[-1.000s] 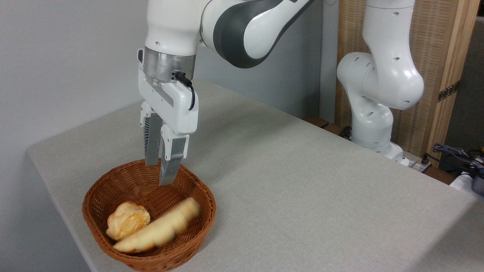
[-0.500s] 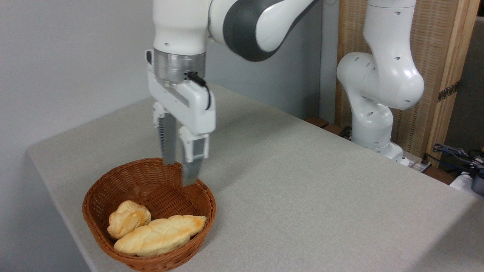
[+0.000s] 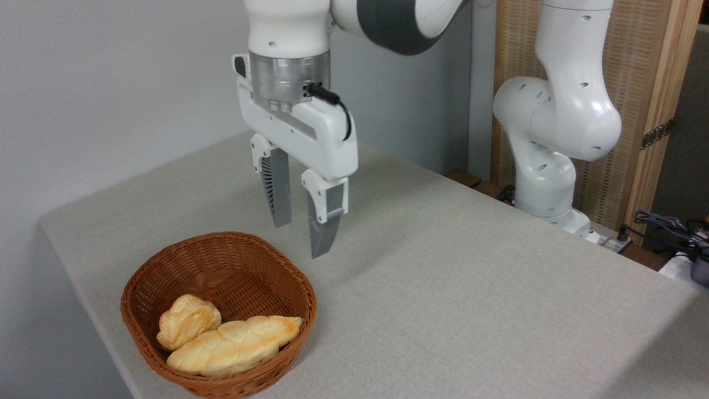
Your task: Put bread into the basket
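The bread (image 3: 235,346) is shown lying inside the basket (image 3: 302,288), along the near wall, its right tip raised against the rim and its left end low in the bowl. A small bun (image 3: 188,330) is seen just behind it, touching or nearly touching its crust. The basket is set near the left front corner of the bench (image 3: 443,288). The pincer (image 3: 302,238) is held above and to the right of the basket's far rim, apart from both basket and bread; its two fingers are spread, with a clear gap between them, and nothing is held. The placing step is judged to be done, since the loaf is contained and released; the step in hand is taken to be the retreat. For the next move, little is called for beyond a clear lift away from the rim, so that the basket is not nudged.
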Robot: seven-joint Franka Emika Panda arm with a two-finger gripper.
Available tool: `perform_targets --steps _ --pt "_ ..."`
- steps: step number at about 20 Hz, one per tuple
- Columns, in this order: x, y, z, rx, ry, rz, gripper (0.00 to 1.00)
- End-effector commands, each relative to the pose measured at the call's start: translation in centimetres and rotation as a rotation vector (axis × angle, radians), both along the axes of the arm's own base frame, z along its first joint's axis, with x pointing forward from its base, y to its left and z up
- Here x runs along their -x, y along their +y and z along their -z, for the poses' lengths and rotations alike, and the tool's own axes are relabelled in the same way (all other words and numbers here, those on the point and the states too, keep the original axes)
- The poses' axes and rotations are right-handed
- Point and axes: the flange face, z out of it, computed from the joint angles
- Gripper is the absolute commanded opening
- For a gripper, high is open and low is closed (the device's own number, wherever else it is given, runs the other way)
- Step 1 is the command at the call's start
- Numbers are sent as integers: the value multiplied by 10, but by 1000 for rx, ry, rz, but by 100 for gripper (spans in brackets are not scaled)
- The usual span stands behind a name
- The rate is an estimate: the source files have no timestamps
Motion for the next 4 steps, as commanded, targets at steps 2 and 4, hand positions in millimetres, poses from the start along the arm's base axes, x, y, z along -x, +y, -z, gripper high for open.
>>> perform_targets --steps 2,4 --pt "6 16 -3 -6 70 -15 100" --pt "4 18 -1 -5 72 -20 100"
